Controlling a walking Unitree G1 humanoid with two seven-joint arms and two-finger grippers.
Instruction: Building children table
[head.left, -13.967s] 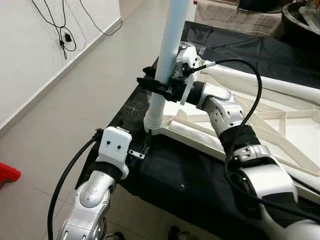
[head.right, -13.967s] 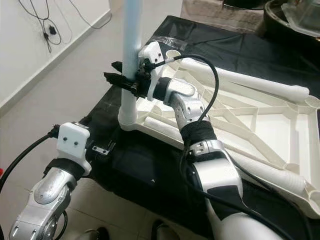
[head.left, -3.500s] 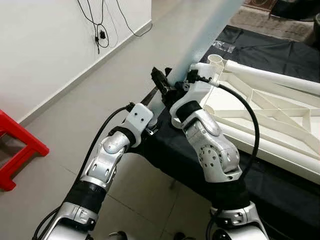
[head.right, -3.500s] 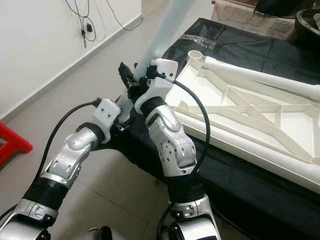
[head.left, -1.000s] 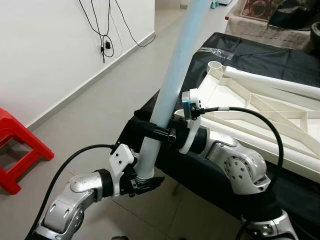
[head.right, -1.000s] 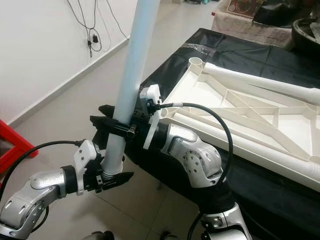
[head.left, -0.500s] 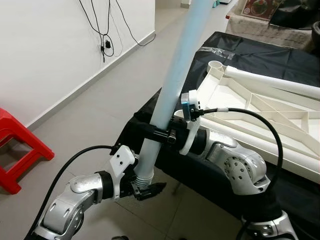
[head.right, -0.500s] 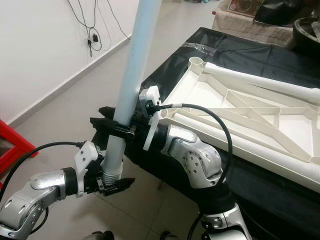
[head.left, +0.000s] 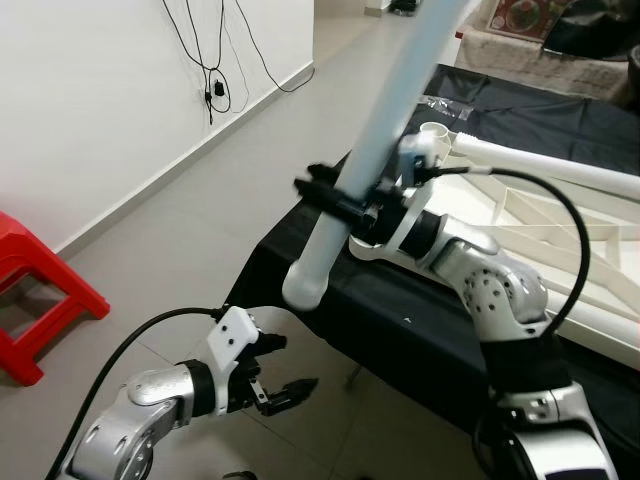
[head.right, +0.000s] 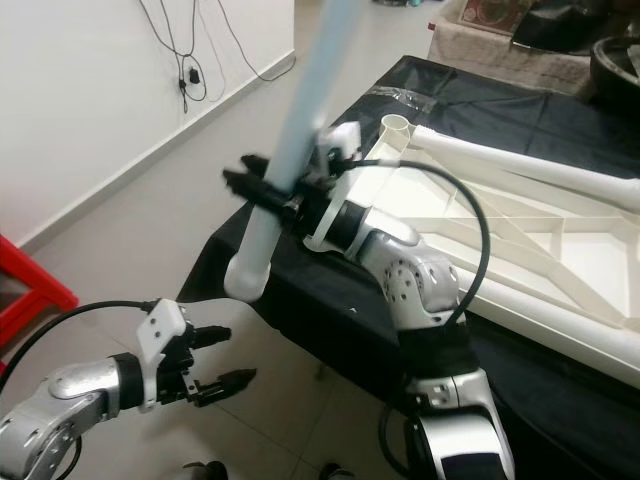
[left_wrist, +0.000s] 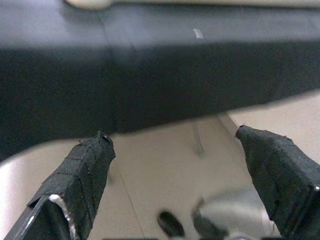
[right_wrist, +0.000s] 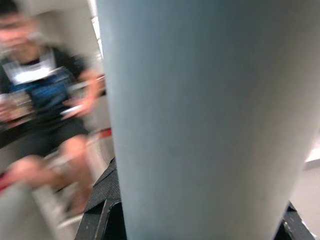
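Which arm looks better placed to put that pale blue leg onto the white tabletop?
Right, probably. The right gripper is shut on the leg, beside the tabletop. The left gripper hangs open, low over the floor.

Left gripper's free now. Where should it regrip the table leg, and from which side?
Probably the lower stretch of the table leg, between the right gripper clamped mid-shaft and the flared bottom end. That part hangs bare off the table edge, tilted. The open left gripper sits below it, so come up from underneath, fingers across the round shaft.
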